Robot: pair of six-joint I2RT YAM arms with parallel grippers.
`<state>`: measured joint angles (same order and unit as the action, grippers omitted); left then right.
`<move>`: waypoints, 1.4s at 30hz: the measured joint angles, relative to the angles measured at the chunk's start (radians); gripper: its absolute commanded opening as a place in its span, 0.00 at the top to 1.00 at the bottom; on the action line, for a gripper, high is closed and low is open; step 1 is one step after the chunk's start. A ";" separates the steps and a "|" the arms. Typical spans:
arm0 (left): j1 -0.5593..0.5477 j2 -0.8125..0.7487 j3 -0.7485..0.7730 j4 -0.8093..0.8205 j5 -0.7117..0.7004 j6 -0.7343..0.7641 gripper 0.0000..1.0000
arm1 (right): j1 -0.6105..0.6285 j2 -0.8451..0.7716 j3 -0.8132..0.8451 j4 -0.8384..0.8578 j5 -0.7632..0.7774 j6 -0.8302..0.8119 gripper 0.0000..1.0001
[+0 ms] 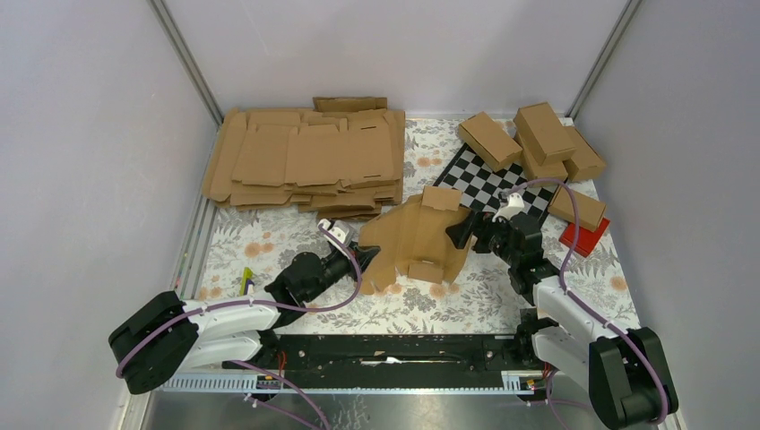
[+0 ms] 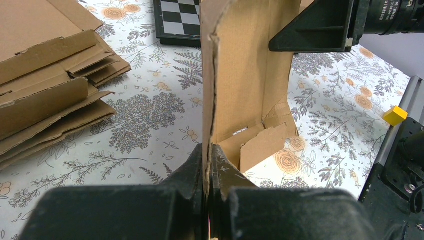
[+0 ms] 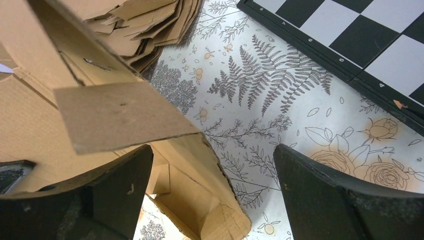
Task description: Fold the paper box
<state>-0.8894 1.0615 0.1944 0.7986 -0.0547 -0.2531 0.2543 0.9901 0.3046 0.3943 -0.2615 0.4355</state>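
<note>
1. Folding is judged to be partway done. The paper box (image 1: 419,240) is no longer a flat sheet: in the left wrist view one wall is stood upright and small end flaps are bent inward at its foot.
2. No closed carton is formed yet. The other panels are seen splayed open, so raising them, tucking the flaps into their slots and closing the ends are judged to be left.
3. The paper box is found near the middle of the desk, between the two arms. Whether its underside is set down on the flowered cloth (image 1: 269,242) cannot be told.
4. The left gripper (image 2: 207,156) is seen pressed together on the raw edge of the upright wall.
5. The right gripper (image 3: 212,155) is held with its jaws wide apart at the right side of the box. A loose flap is seen just beside one finger, but nothing is gripped.
6. Things are counted as follows:
   - One box is in work.
   - One stack of flat sheets (image 1: 305,161) is seen toward the far left corner. The number of sheets cannot be told.
   - About five finished cartons (image 1: 545,132) are seen at the far right corner, though overlap makes this uncertain.
   - One chessboard (image 1: 484,184) is seen beside them.
   - One red box (image 1: 584,238) is seen by the right edge.
   - One small yellow object (image 1: 246,280) is seen near the left edge.
</note>
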 measured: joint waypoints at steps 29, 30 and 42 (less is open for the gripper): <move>0.000 0.001 -0.001 0.011 0.018 -0.002 1.00 | 0.359 0.124 0.004 -0.097 0.126 0.052 0.25; 0.000 0.001 -0.001 0.012 0.018 -0.002 1.00 | 0.368 0.130 0.012 -0.097 0.142 0.053 0.24; 0.000 0.021 -0.002 0.037 0.018 -0.028 1.00 | 0.478 0.174 0.068 -0.098 0.277 0.035 0.12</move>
<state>-0.8890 1.0821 0.1928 0.8360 -0.0364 -0.2810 0.7326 1.1641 0.3721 0.2958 0.0158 0.4709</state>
